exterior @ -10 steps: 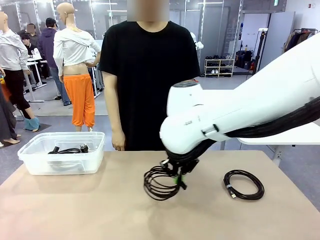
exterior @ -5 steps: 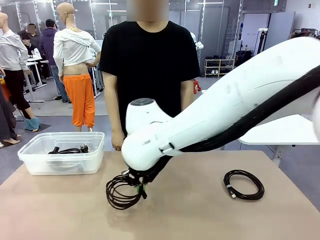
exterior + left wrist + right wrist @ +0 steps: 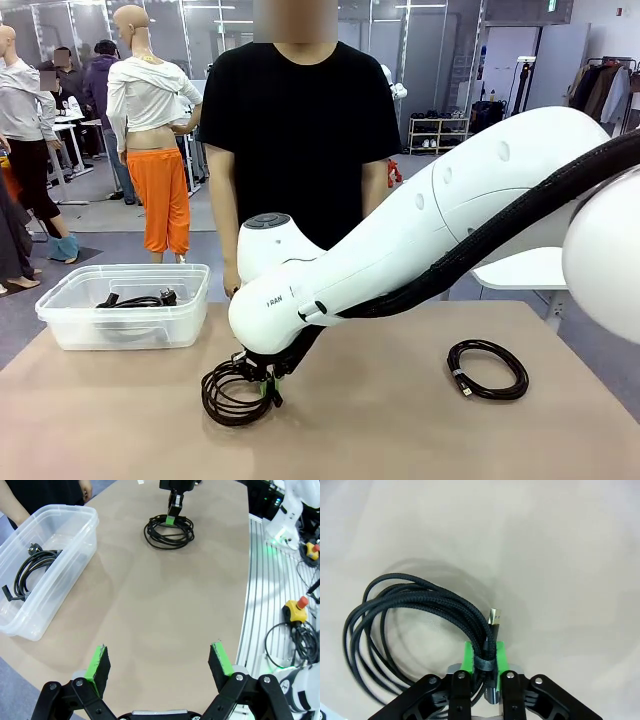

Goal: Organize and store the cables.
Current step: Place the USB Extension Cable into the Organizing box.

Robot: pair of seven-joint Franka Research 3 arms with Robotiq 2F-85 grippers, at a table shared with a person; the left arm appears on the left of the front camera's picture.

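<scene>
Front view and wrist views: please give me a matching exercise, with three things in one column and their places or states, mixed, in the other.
1. black braided cable coil with silver plug
2. clear plastic tub
3. left pincer

A. open, above the tan table
B. holding another black cable coil
C. clamped between the right pincer's green pads

Pairs: 1-C, 2-B, 3-A.
</scene>
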